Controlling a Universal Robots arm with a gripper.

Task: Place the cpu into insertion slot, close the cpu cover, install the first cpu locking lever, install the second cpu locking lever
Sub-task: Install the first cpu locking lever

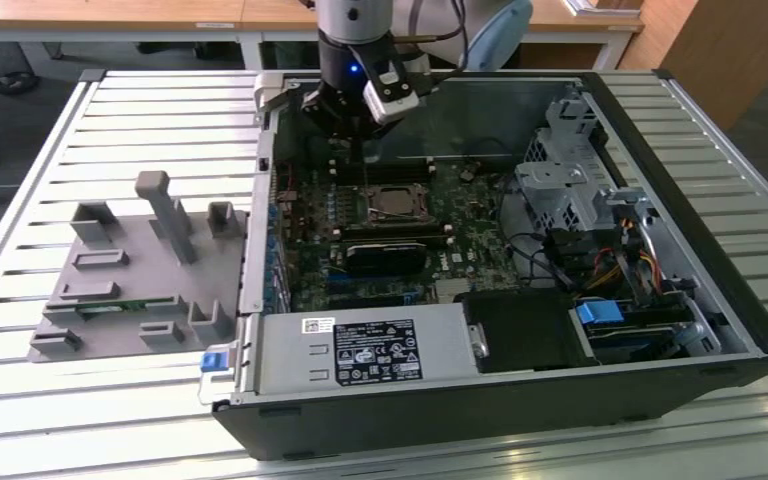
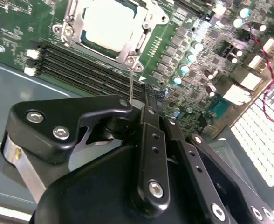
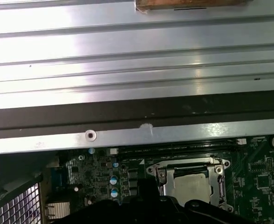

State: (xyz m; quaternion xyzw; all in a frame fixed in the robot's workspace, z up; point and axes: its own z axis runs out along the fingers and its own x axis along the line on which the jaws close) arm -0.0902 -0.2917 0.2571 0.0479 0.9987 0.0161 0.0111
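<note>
The slatted metal surface [image 1: 117,110] carries an open black computer case [image 1: 518,400] lying on its side, with a grey plastic fixture [image 1: 131,270] just beside it toward the exterior view's left. Inside the case lies the green circuit board [image 1: 471,250], ribbed with long narrow black slots [image 2: 81,65] and dotted with small round capacitors.

The arm [image 1: 355,40] hangs over the far wall of the case, and its black end effector [image 1: 357,125] is above the board's far edge. In the second wrist view the end effector [image 2: 144,95] has its fingers drawn together with no gap visible between them and nothing held; a thin wire-like lever [image 2: 130,86] runs from the socket's corner toward the fingertips, but whether it touches them cannot be told.

The socket lies from the end effector toward the near side of the case in the exterior view, close by and lower. The cpu [image 2: 110,25], a flat square chip with a dull pale metal face, already sits in the insertion slot [image 1: 394,203]. The cpu cover [image 2: 141,42], a thin silvery frame with a hollow middle, lies flat around the chip, screws at its corners. In the first wrist view the cpu [image 3: 189,183] shows framed by the cover [image 3: 161,179], just past the case's bright metal wall [image 3: 127,136].
</note>
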